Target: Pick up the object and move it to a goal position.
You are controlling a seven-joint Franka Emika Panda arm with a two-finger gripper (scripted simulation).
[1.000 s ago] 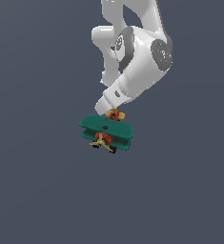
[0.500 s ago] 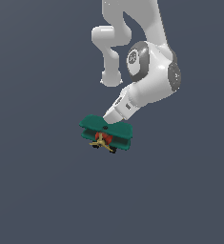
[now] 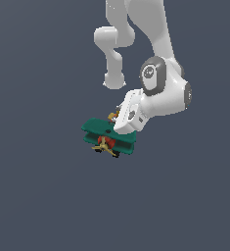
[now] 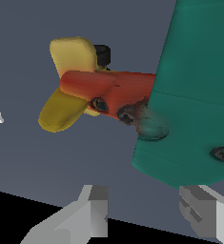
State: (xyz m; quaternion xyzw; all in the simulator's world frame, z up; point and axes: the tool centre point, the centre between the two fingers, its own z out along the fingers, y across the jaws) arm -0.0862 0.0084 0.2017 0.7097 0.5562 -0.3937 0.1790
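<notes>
The object is a toy biplane (image 3: 109, 138) with teal-green wings, a red body and a yellow propeller, sitting on the dark grey floor. My gripper (image 3: 120, 126) comes down at a slant on the plane's upper wing from the exterior view's right. In the wrist view the red body (image 4: 108, 90), yellow tail (image 4: 70, 57) and teal wing (image 4: 189, 95) fill the picture. My gripper (image 4: 147, 200) is open: both grey fingers (image 4: 96, 205) stand wide apart, with the wing's edge just beyond the gap and nothing held between them.
The white arm (image 3: 160, 93) leans in from the top at the exterior view's right. A plain dark grey floor (image 3: 43, 196) lies all around the plane.
The arm's elbow and wrist have swung toward the exterior view's right and the hand has tilted more. The biplane stays in the same spot.
</notes>
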